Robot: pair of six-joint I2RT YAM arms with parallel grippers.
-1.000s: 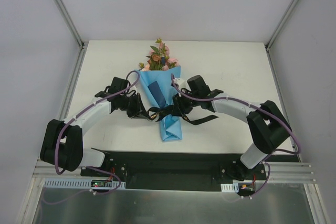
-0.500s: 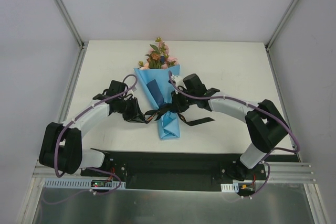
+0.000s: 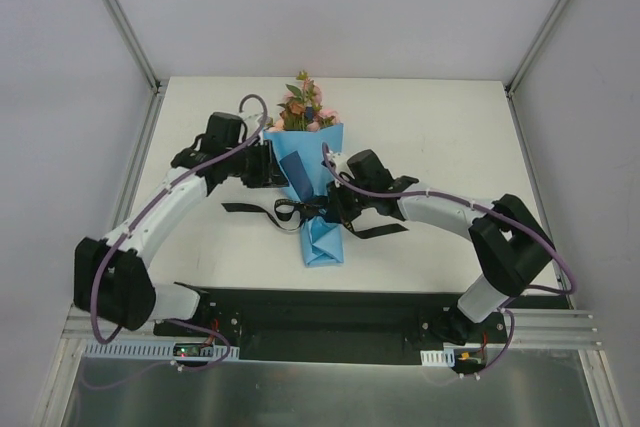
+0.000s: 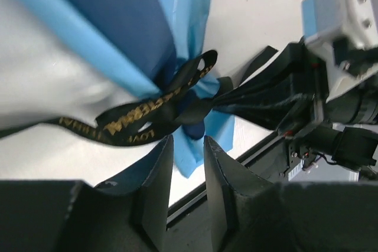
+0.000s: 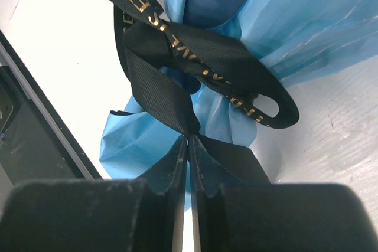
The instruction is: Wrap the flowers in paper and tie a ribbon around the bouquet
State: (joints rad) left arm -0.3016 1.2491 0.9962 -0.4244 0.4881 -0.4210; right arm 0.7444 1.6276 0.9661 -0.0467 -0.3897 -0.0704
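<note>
At bottom centre, right gripper (image 5: pixel 189 144) with jaws pressed together on a fold of black ribbon (image 5: pixel 195 57). Runs up from the pinch toward the upper left (gold lettering along it) and out to a flat loop at centre right. Crosses crumpled light blue paper (image 5: pixel 307 22), navy at top centre. White table (image 5: pixel 47 57) at left.

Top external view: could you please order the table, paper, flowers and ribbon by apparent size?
1. table
2. paper
3. flowers and ribbon, not ranked: the ribbon stretches longer but is thin, while the flowers form a compact cluster.
</note>
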